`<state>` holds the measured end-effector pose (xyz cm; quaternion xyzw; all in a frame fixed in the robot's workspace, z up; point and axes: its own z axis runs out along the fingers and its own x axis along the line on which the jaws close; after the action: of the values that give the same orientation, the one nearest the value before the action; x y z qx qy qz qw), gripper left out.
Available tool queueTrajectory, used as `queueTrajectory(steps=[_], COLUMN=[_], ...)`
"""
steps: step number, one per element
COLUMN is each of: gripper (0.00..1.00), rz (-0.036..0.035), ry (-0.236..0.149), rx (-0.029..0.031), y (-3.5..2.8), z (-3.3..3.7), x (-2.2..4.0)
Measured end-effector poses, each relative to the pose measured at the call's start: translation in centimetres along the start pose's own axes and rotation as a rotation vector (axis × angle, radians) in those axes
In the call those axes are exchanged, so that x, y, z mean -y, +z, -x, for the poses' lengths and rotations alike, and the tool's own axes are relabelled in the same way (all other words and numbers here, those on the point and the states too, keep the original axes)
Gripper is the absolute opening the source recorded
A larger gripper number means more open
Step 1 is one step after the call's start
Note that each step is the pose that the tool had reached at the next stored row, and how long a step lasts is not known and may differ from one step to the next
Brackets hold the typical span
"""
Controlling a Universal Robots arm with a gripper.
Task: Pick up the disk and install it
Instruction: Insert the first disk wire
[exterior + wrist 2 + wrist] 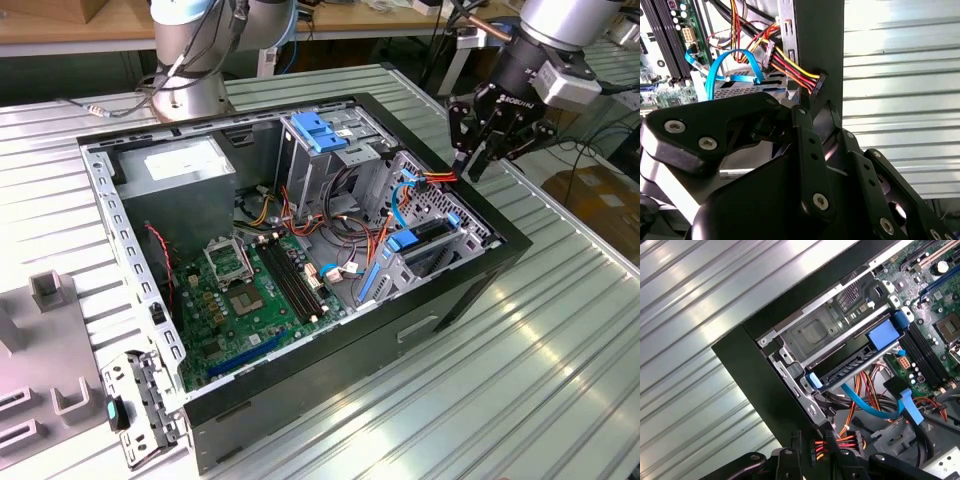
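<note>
While the disk sits in its cage, the jaws hover near.

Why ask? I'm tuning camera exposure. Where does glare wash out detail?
Second wrist view: the ribbed table is blown out to near white beside the dark case wall. First wrist view: bright glare streaks cross the table. Exterior view: even light, only mild sheen on the table.

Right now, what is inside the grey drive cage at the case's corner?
A blue-railed drive sits slotted in, edge showing; the metal plate over it hides the rest.
</note>
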<state>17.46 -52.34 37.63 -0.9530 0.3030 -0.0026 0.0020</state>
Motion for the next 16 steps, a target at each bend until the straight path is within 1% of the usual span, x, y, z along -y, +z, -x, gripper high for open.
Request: queueTrajectory(steps=[1,2,3,6,9,10,12,13,15,16], gripper=[0.31,0.31,0.31,0.31,0.31,0.31,0.31,0.30,0.17,0.16], rz=[-0.0003,-0.0021,-0.0025,-0.0041,-0.0095,-0.0102,-0.0103,-0.0104,-0.0102,-0.0102], ry=[-0.001,-0.005,-0.008,-0.017,-0.040,-0.044,-0.044,-0.044,-0.044,-0.044], rx=[-0.0004,-0.0027,-0.0033,-0.0060,-0.0137,-0.0150,-0.0154,-0.0154,-0.0155,-0.0155], y=[0.05,0.27,0.42,0.79,1.04,1.03,1.03,1.04,0.94,0.44], z=[0.11,0.28,0.27,0.23,0.26,0.26,0.26,0.26,0.26,0.27], x=[0.15,0.43,0.58,0.78,0.86,0.87,0.87,0.87,0.87,0.88])
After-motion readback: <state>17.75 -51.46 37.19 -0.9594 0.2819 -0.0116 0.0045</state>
